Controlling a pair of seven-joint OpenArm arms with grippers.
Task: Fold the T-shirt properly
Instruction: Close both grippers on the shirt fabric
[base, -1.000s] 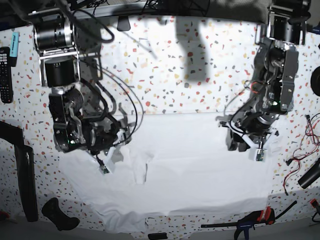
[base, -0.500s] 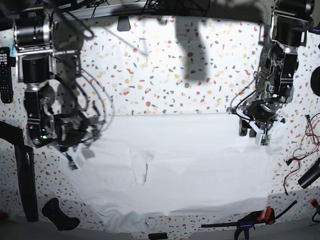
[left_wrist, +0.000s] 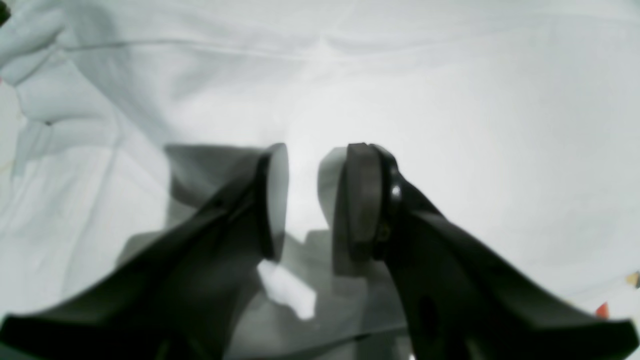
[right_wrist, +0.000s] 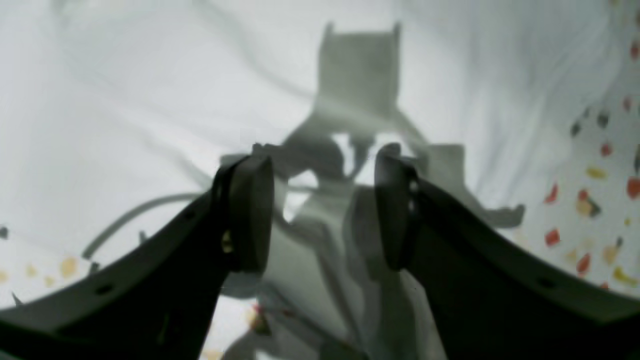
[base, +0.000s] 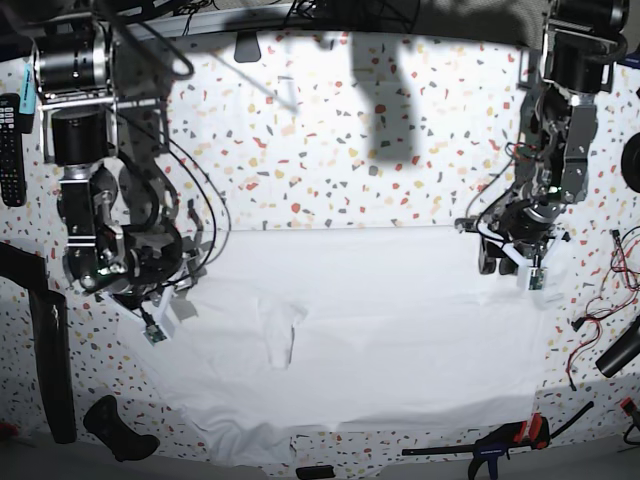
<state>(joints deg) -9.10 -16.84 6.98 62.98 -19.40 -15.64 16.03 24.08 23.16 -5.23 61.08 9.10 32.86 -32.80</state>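
Note:
The white T-shirt (base: 380, 340) lies spread flat on the speckled table (base: 330, 150), with a small raised pucker (base: 281, 335) left of its middle. Over the shirt's left edge hovers my right gripper (base: 158, 318), open. In the right wrist view its fingers (right_wrist: 250, 215) stand apart with only cloth (right_wrist: 125, 110) and table speckles below. My left gripper (base: 518, 270) hangs open over the shirt's upper right corner. The left wrist view shows its pads (left_wrist: 360, 200) apart over smooth white cloth (left_wrist: 450, 100), nothing between them.
A remote control (base: 10, 150) lies at the far left edge. A black bar (base: 50, 350) and a black handle (base: 120, 430) sit lower left. A black and red clamp (base: 500, 440) lies at the front right, red wires (base: 600, 310) at the right.
Both arms have swung a little further outward over the shirt's side edges. In the last half second the right gripper shifted slightly back toward the shirt; the left barely moved.

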